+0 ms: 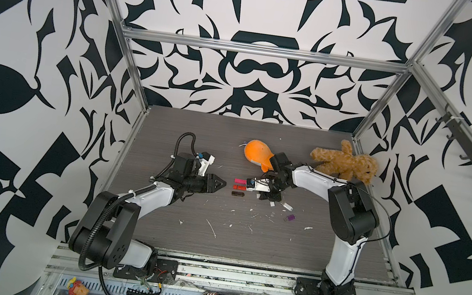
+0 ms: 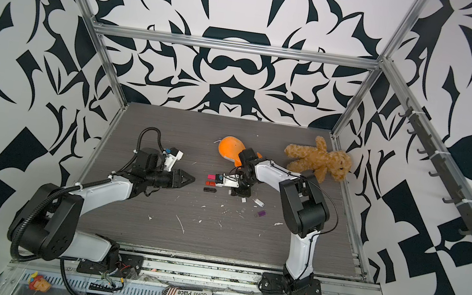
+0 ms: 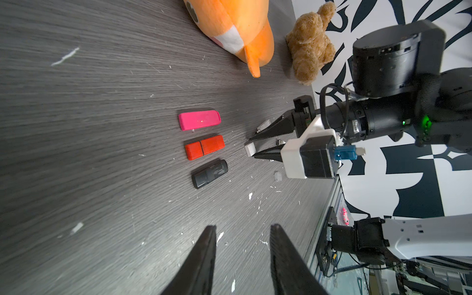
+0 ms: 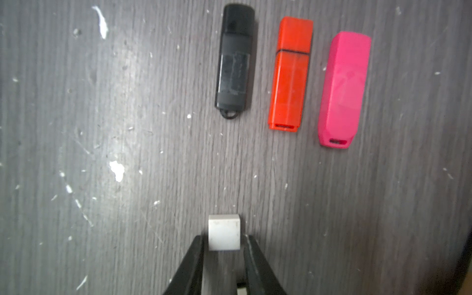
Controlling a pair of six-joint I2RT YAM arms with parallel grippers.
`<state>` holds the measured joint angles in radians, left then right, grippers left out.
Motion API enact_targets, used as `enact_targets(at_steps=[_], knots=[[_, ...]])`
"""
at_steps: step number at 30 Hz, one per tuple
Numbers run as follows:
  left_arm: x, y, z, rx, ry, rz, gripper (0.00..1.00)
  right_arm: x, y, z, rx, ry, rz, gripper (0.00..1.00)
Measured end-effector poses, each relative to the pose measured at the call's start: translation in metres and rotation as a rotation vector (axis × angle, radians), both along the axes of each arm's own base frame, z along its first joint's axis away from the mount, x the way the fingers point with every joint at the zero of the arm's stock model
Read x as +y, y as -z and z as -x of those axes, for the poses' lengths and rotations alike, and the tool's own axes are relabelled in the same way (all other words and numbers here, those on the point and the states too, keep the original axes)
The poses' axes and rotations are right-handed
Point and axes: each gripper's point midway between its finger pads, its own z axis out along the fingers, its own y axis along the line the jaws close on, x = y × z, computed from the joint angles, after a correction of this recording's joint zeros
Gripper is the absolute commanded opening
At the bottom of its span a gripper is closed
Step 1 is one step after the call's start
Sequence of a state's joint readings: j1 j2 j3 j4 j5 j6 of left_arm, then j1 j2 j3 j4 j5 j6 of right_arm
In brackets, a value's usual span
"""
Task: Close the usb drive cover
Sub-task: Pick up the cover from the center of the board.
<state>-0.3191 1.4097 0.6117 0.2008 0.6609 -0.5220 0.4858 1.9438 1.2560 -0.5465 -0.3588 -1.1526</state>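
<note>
My right gripper (image 4: 223, 241) is closing on a small white usb cover (image 4: 224, 232), which sticks out past the fingertips just above the table. The same cover (image 3: 250, 149) shows between those tips in the left wrist view. The white usb drive (image 1: 286, 206) lies uncapped just right of this gripper (image 1: 271, 202). Ahead of it lie a pink drive (image 4: 343, 89), a red drive (image 4: 290, 74) and a black drive (image 4: 233, 61), side by side and capped. My left gripper (image 3: 244, 228) hangs open and empty, left of that row (image 1: 239, 187).
A purple usb drive (image 1: 290, 217) lies nearer the front than the white one. An orange plush toy (image 1: 258, 154) and a brown teddy bear (image 1: 345, 163) sit at the back right. White flecks dot the grey wood table (image 1: 216, 230).
</note>
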Motion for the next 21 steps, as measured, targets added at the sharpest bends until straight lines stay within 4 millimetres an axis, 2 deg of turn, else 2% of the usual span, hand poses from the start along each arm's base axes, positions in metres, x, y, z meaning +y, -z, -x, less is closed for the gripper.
enact_targets(at_steps=[12,21], knots=[[-0.0009,0.0001,0.0009,0.003,0.008,0.004,0.39,0.0,0.0009,0.0029,0.039,0.001,0.01,0.2],[-0.001,0.0004,0.0013,0.006,0.009,0.004,0.39,0.0045,-0.0004,0.0032,0.056,0.032,-0.024,0.19]])
